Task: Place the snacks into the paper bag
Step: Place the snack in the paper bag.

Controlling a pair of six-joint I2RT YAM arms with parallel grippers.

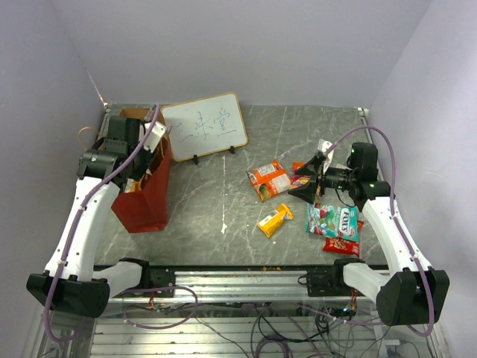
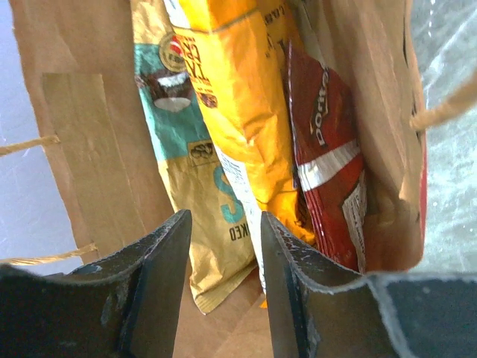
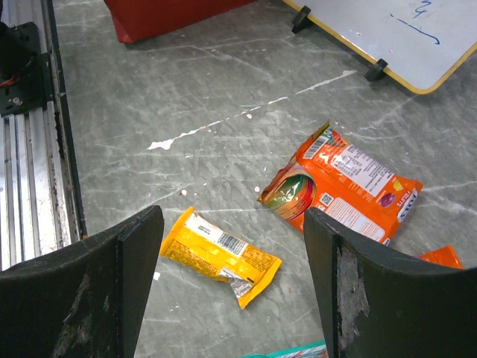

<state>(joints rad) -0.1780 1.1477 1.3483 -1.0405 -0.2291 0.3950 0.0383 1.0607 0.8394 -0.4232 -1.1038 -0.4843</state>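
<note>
While the left gripper [image 2: 223, 220] sits half-open inside the paper bag [image 1: 141, 205] and the right gripper [image 3: 232, 216] hangs wide open above the orange packets [image 3: 220, 257], a snagged handle [image 2: 446, 112] could topple the bag.

The right wrist view's top edge cuts off the paper bag [image 3: 171, 15] and, upper right, the whiteboard [image 3: 387, 30]; the right finger partly hides an orange packet [image 3: 444, 258].

Left arm [image 1: 82, 224], right arm [image 1: 395, 231]: white links, black joints, purple cables [image 1: 371, 128], scuffed black fingers [image 3: 350, 291].
</note>
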